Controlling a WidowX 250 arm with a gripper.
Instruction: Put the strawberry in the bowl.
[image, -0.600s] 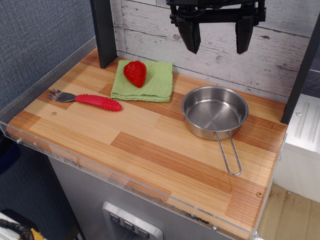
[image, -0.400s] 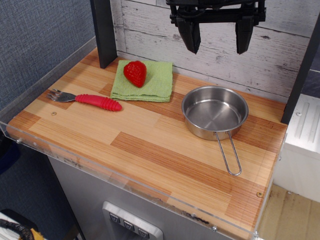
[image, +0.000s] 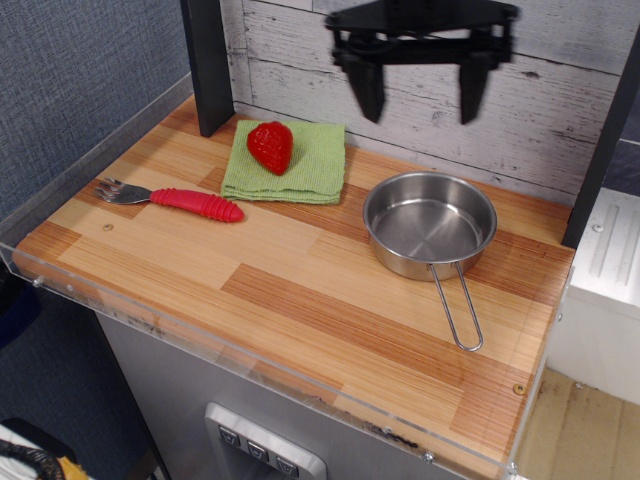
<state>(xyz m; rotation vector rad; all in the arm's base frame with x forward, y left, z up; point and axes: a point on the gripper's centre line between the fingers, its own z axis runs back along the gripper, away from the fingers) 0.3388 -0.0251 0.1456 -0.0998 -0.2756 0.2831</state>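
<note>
A black two-fingered end effector (image: 420, 98) hangs in the air at the top of the view, in front of the whitewashed plank wall (image: 560, 110), its fingers spread wide apart with nothing between them. It is blurred, so finer detail of the fingers cannot be made out.

The small glossy red plastic strawberry (image: 271, 146) lies on a folded light-green cloth (image: 300, 165) at the back of the striped wooden table (image: 300, 290), well left of and below the end effector — untouched by it. The cloth sits just right of a dark upright post (image: 208, 65).

The shallow round stainless-steel bowl (image: 430, 225) stands on the table to the right of the cloth, apart from it, with its thin wire loop handle (image: 457, 310) pointing toward the front edge. The bowl is empty; it lies roughly under the end effector, lower in the view.

A fork with a ribbed red handle and grey metal tines (image: 170, 198) lies on the table in front of the cloth — tines toward the left, near the cloth's front edge but not on it.
</note>
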